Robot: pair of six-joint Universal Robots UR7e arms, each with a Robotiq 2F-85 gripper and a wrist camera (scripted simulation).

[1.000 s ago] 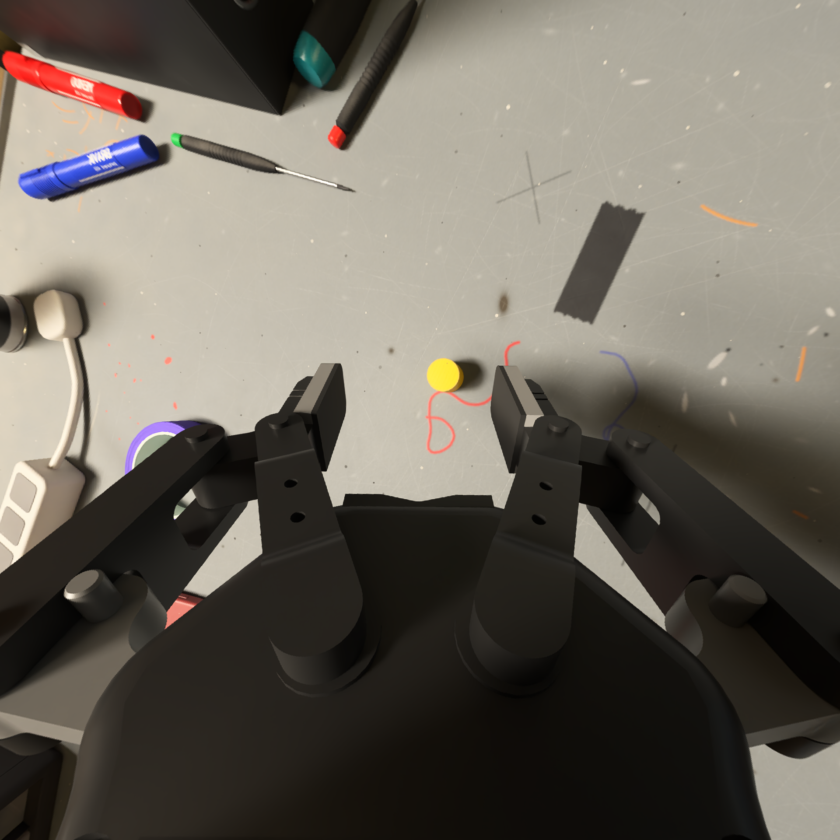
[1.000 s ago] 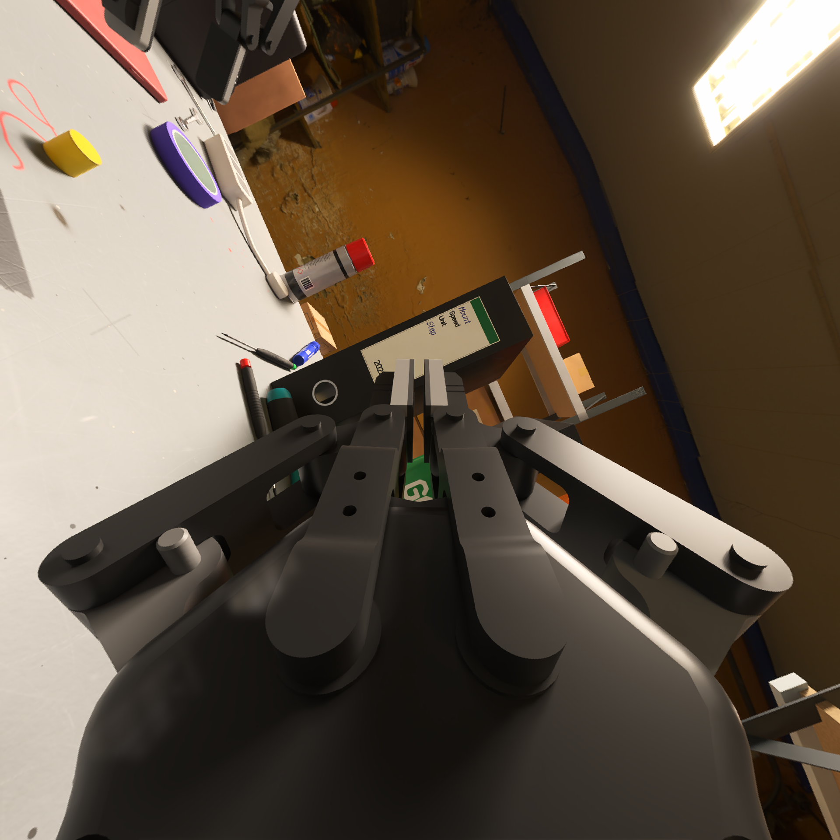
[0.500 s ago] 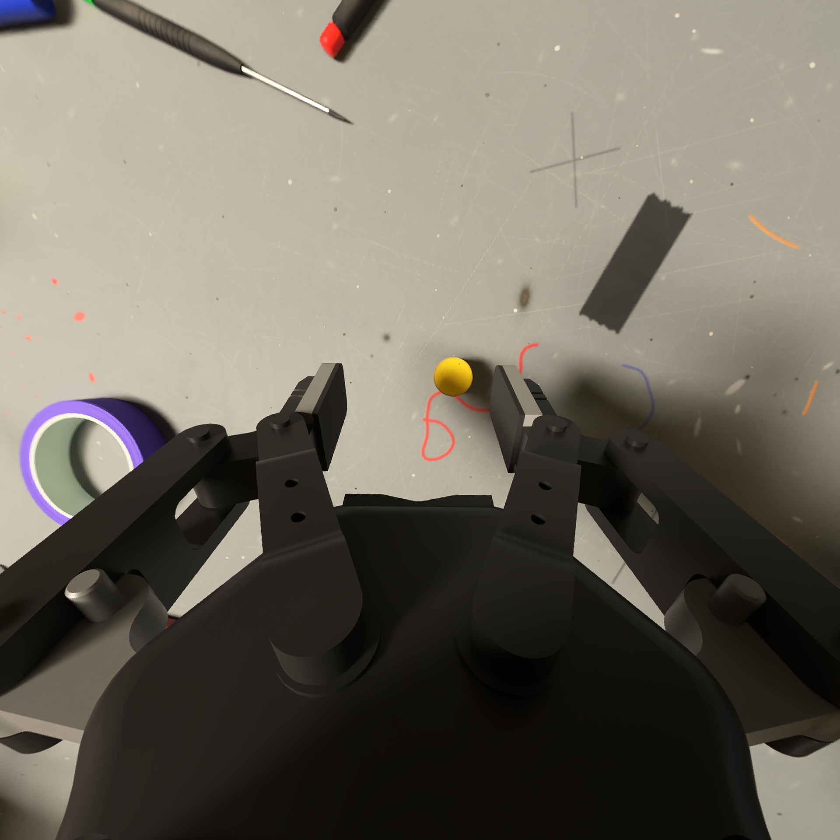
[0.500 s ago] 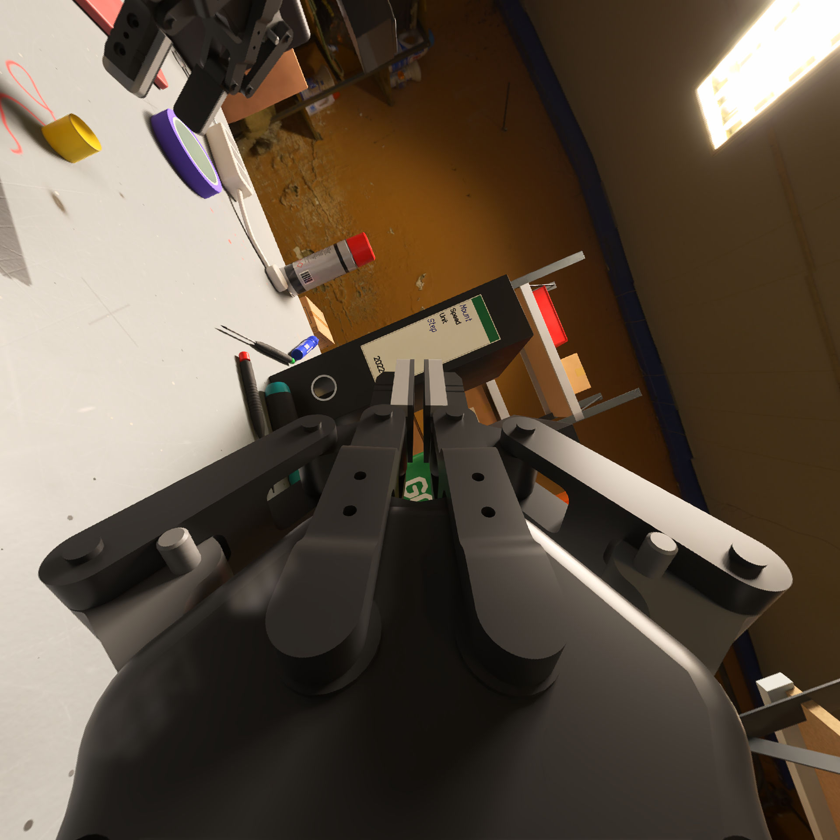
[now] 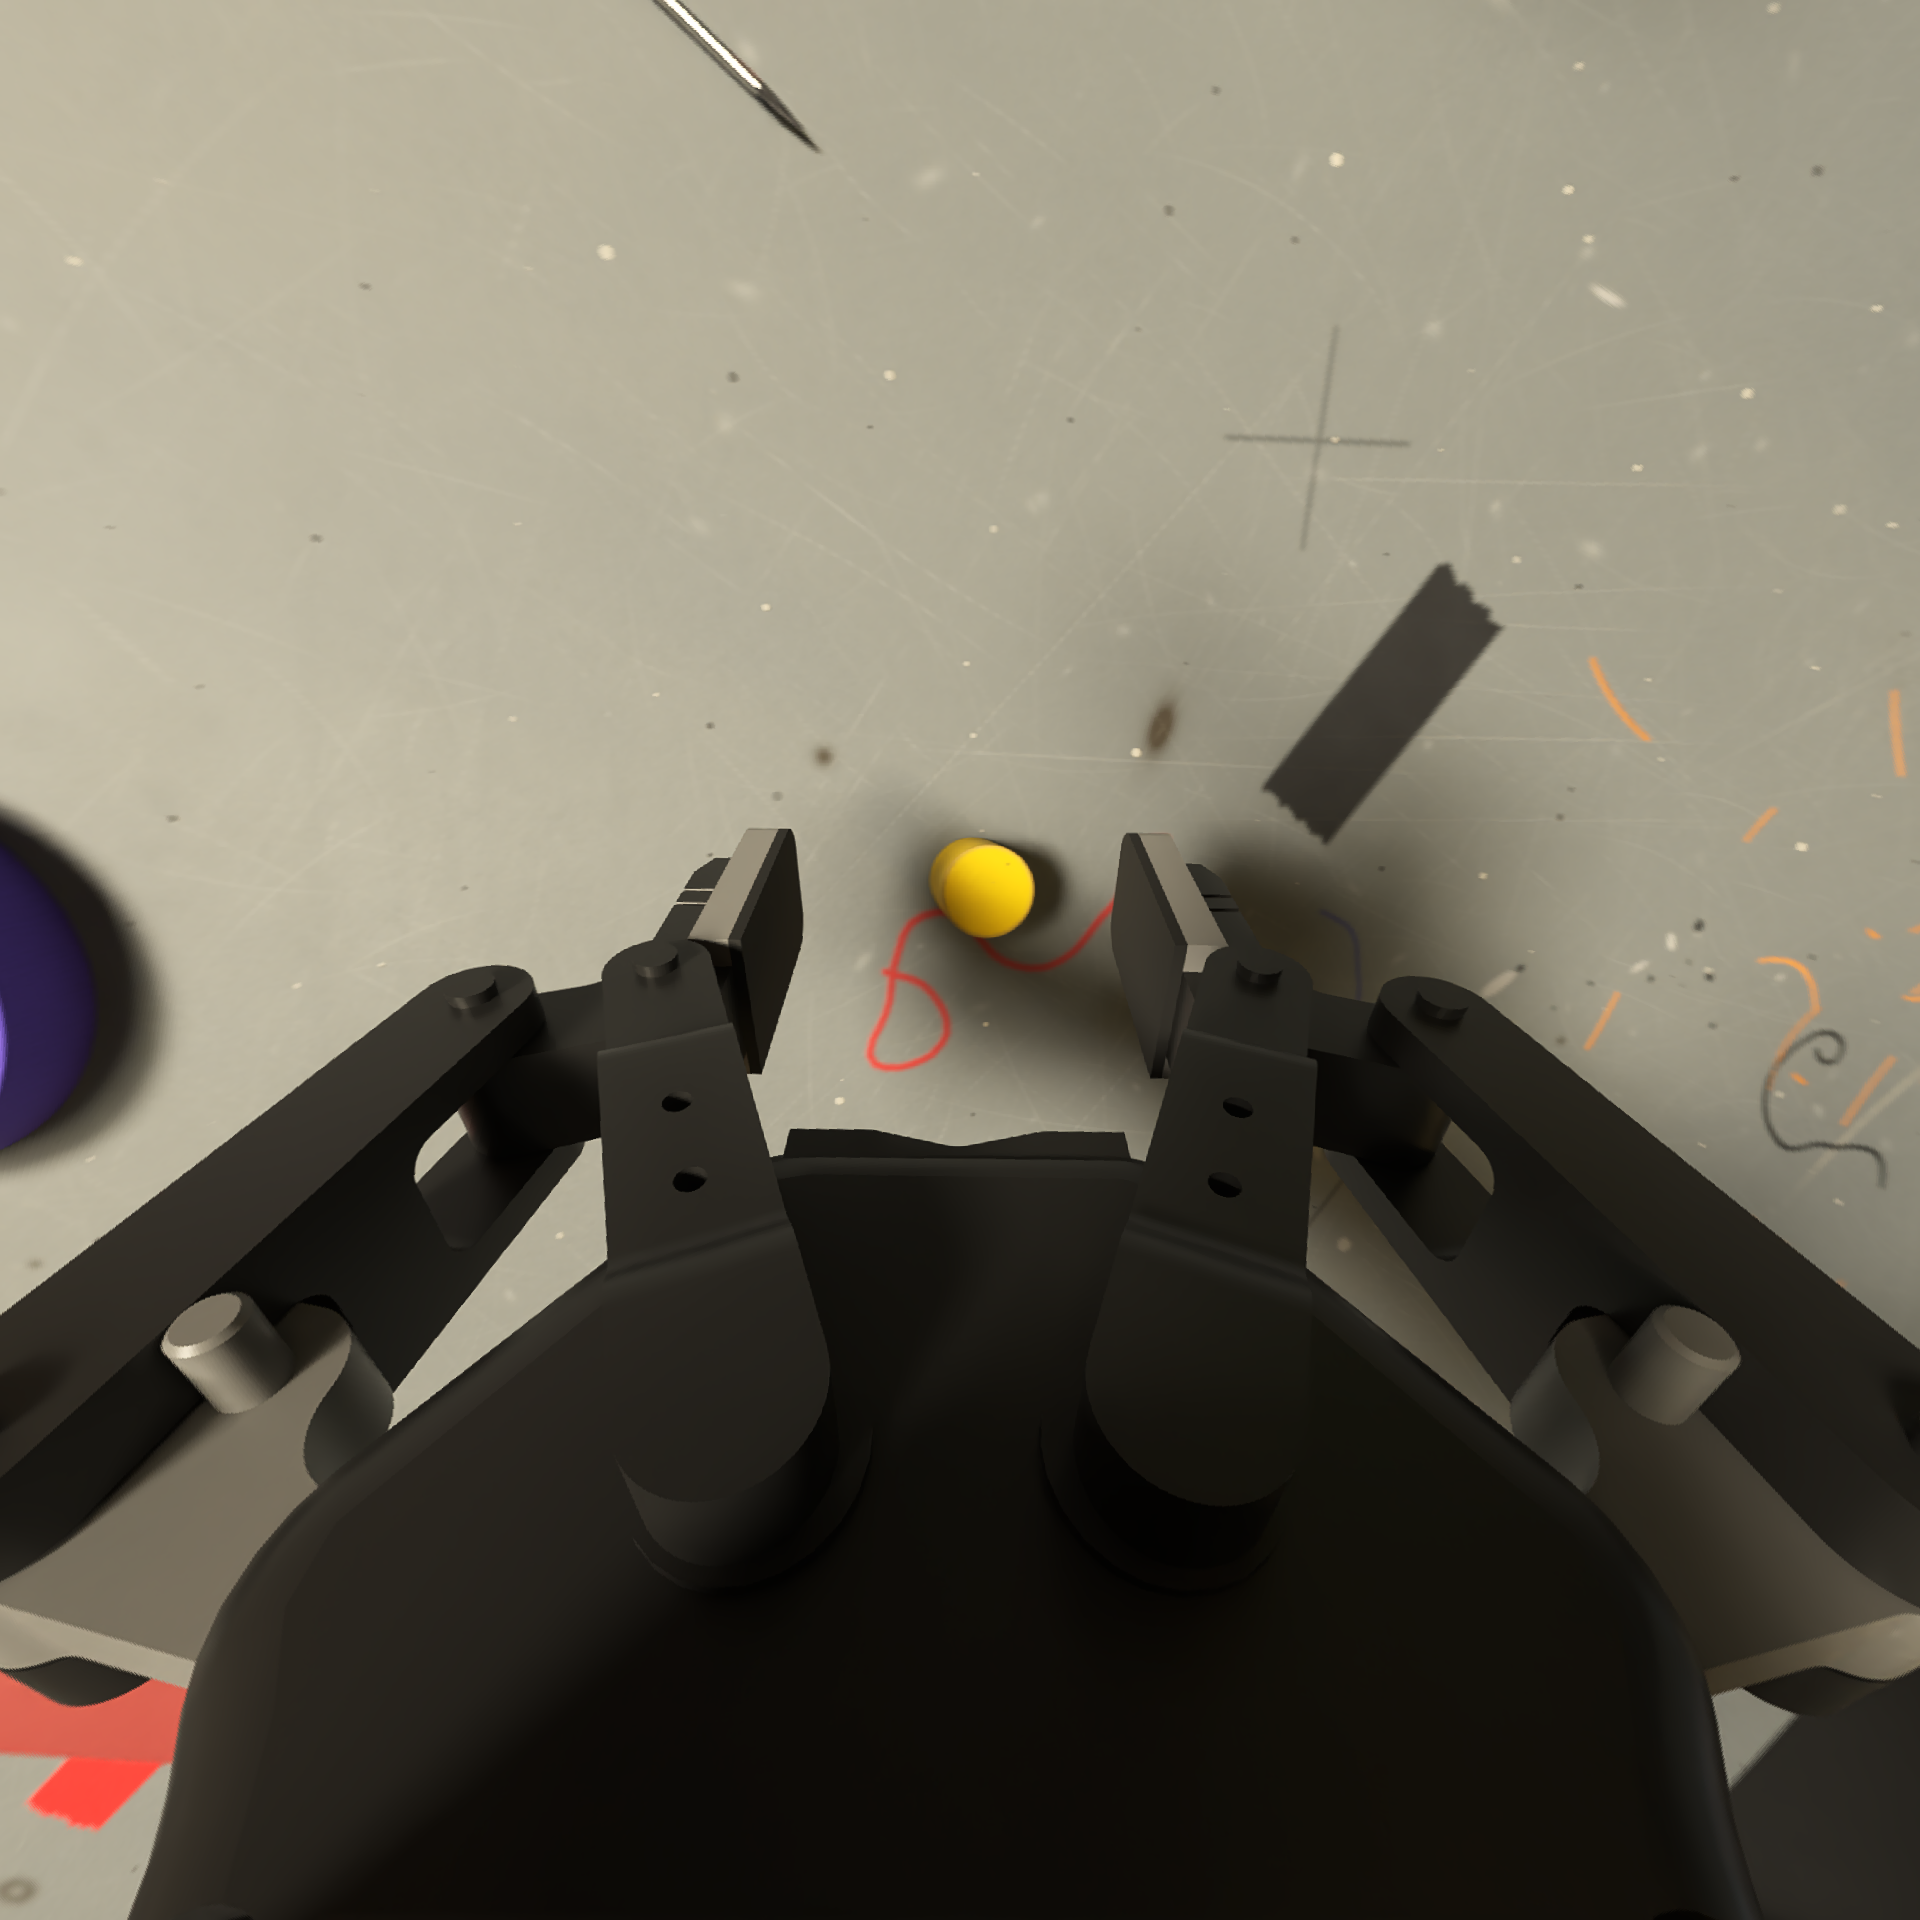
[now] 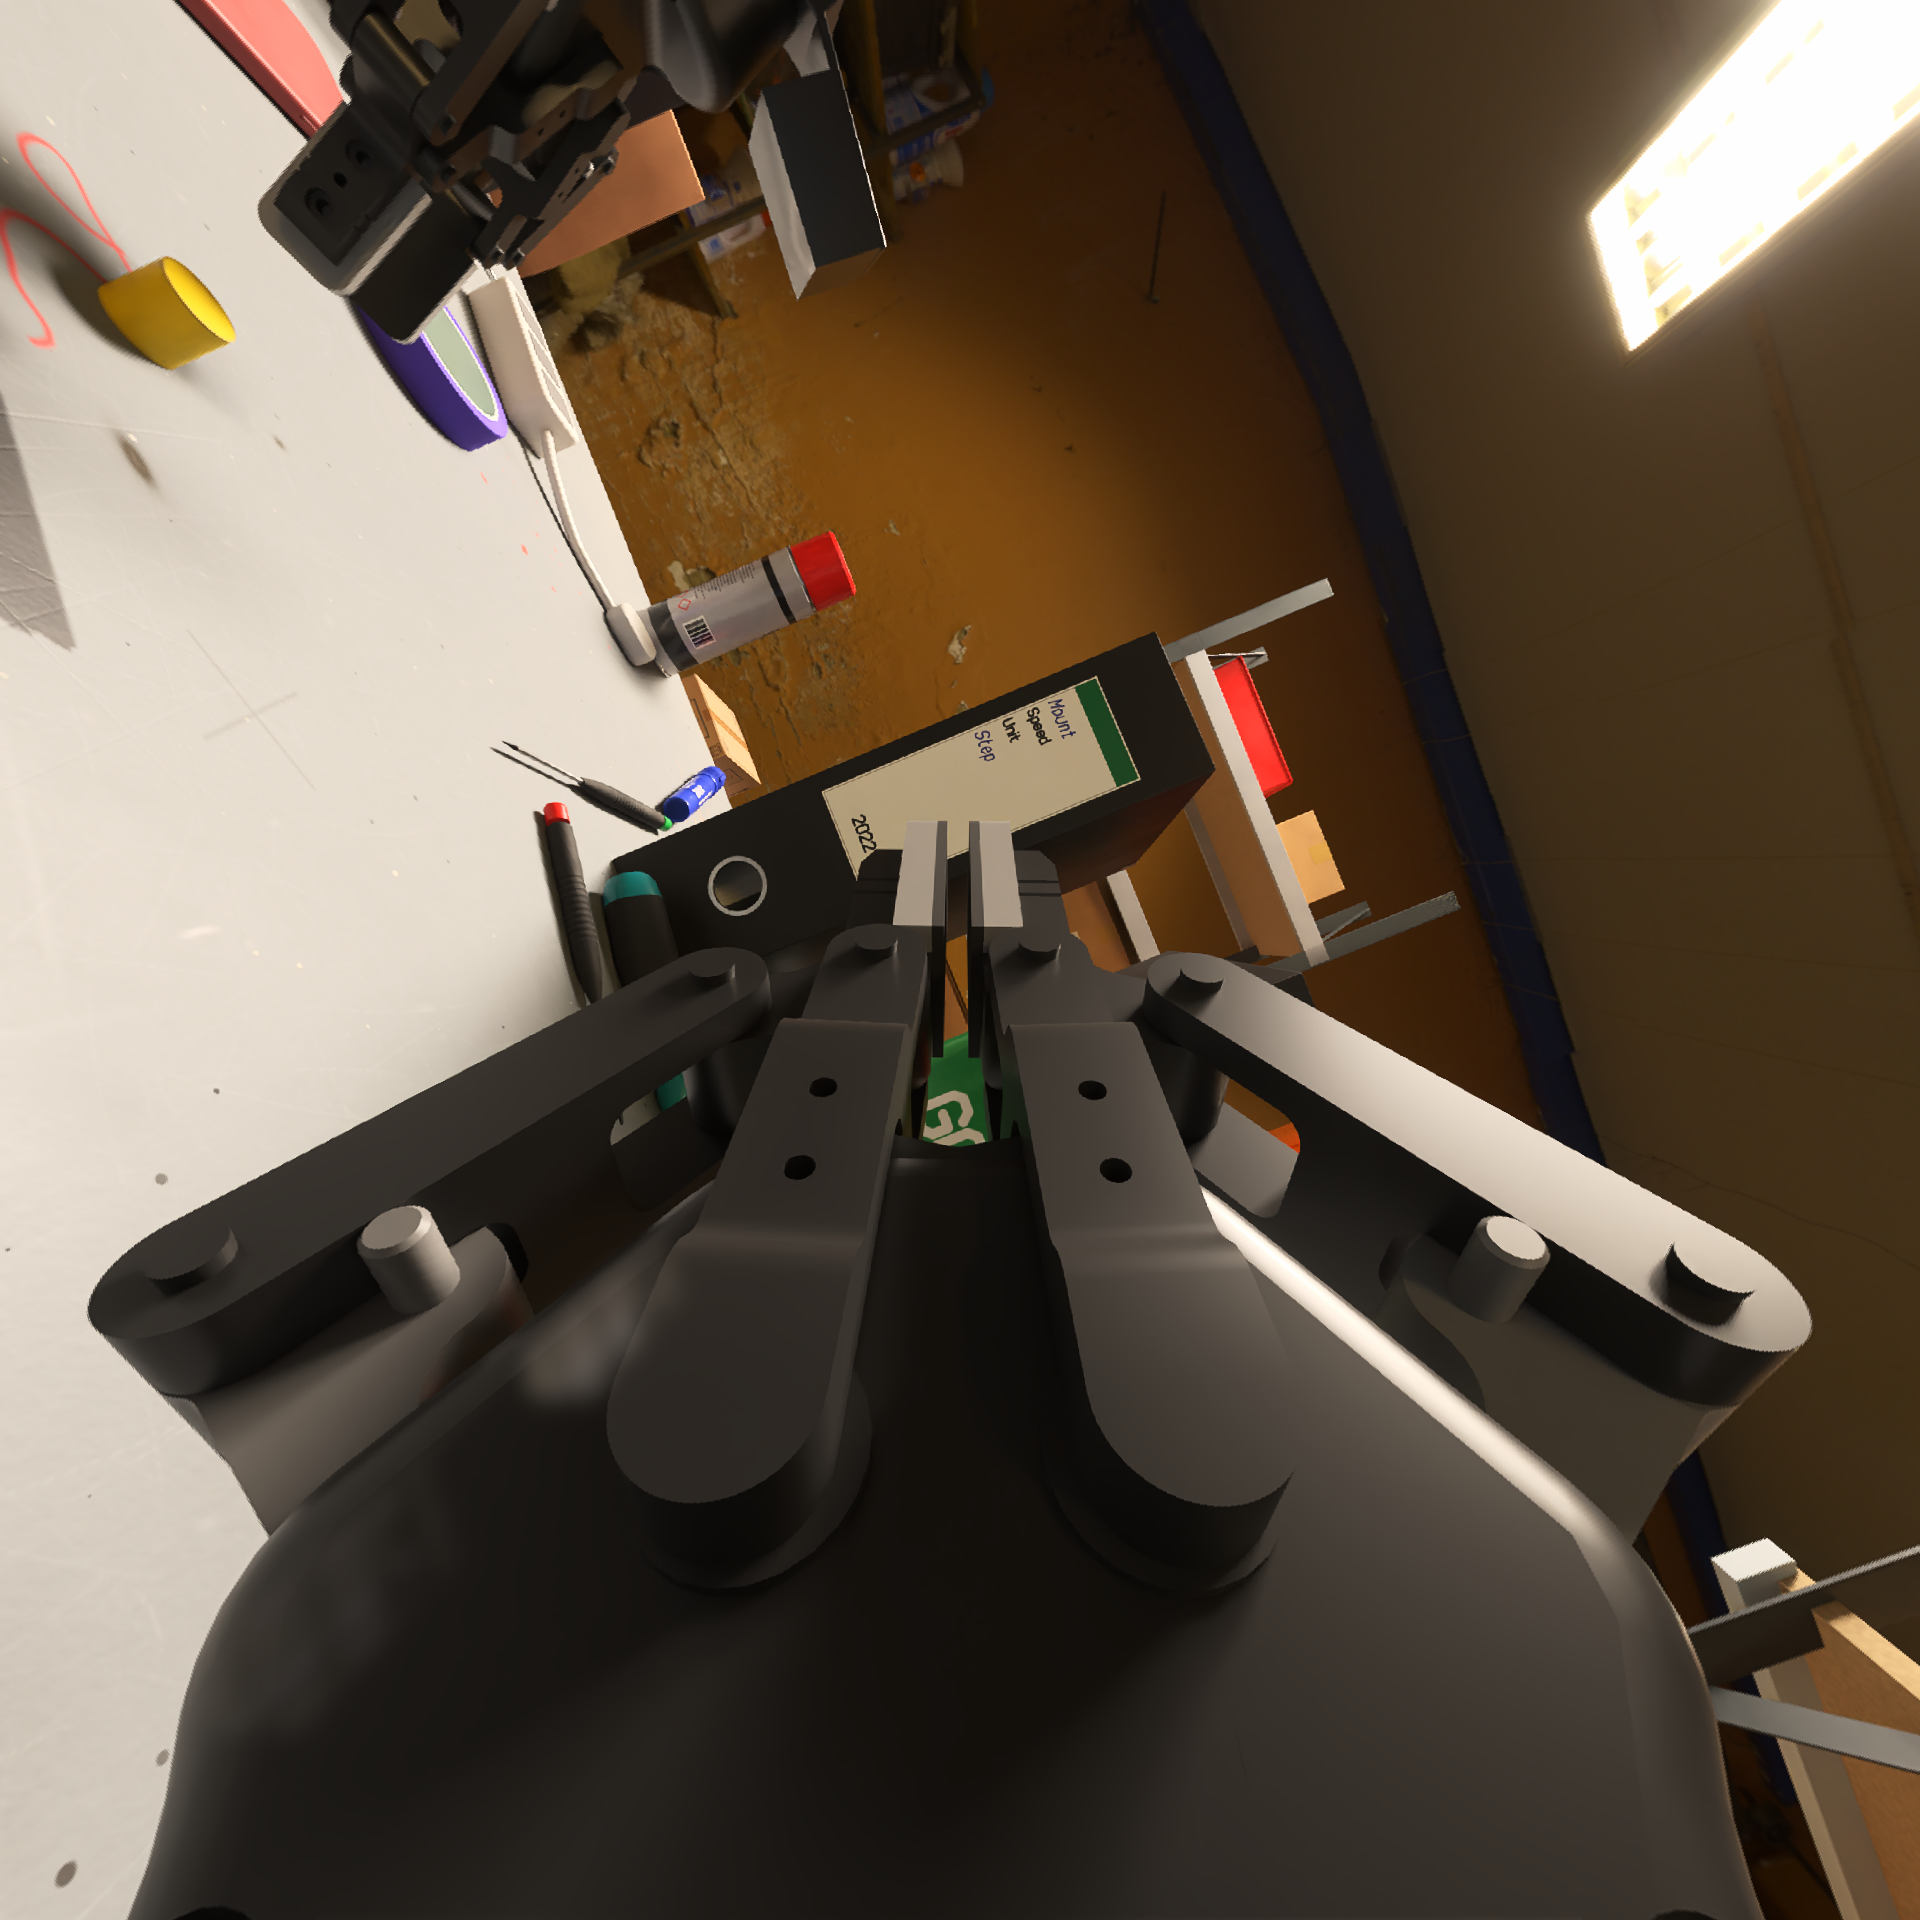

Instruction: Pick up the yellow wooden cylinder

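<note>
The yellow wooden cylinder (image 5: 982, 888) stands on end on the grey table, on a red scribble. My left gripper (image 5: 956, 914) is open and hovers above it; the cylinder shows between the two fingertips, a little nearer the right one, untouched. In the right wrist view the cylinder (image 6: 166, 312) sits at the far left with the left gripper (image 6: 416, 208) above and beside it. My right gripper (image 6: 956, 873) is shut and empty, held above the table far from the cylinder.
A purple tape roll (image 5: 31, 977) lies left of the left gripper, beside a white power strip (image 6: 520, 353). A black tape strip (image 5: 1382, 701) is stuck at the right. A screwdriver tip (image 5: 748, 88), a black binder (image 6: 935, 800), a red-capped tube (image 6: 748, 608) and pens (image 6: 571, 904) lie farther off.
My left gripper has come down toward the table and the cylinder, which now looks larger and sits between the open fingers. The right gripper has stayed still and shut.
</note>
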